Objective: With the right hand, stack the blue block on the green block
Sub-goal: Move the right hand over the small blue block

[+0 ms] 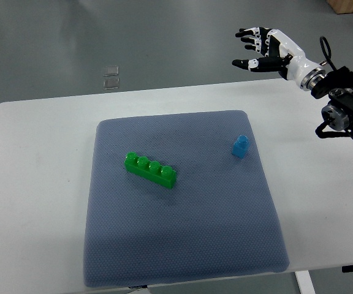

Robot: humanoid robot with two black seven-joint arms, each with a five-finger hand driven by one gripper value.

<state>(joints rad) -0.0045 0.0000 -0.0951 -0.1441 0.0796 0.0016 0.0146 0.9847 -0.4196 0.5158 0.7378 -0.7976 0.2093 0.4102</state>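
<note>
A small blue block (pixel 241 146) stands upright on the right part of the blue-grey mat (pixel 182 245). A long green block (pixel 150 169) with a row of studs lies slantwise left of the mat's middle. My right hand (pixel 257 46) hovers high beyond the table's far edge, up and to the right of the blue block and well apart from it. Its fingers (pixel 249 33) are spread and hold nothing. Its arm (pixel 342 98) enters from the right edge.
The mat lies on a white table (pixel 35 184). Grey floor shows beyond the far edge, with two small clear squares (pixel 111 76) on it. A wooden corner (pixel 351 5) is at the top right.
</note>
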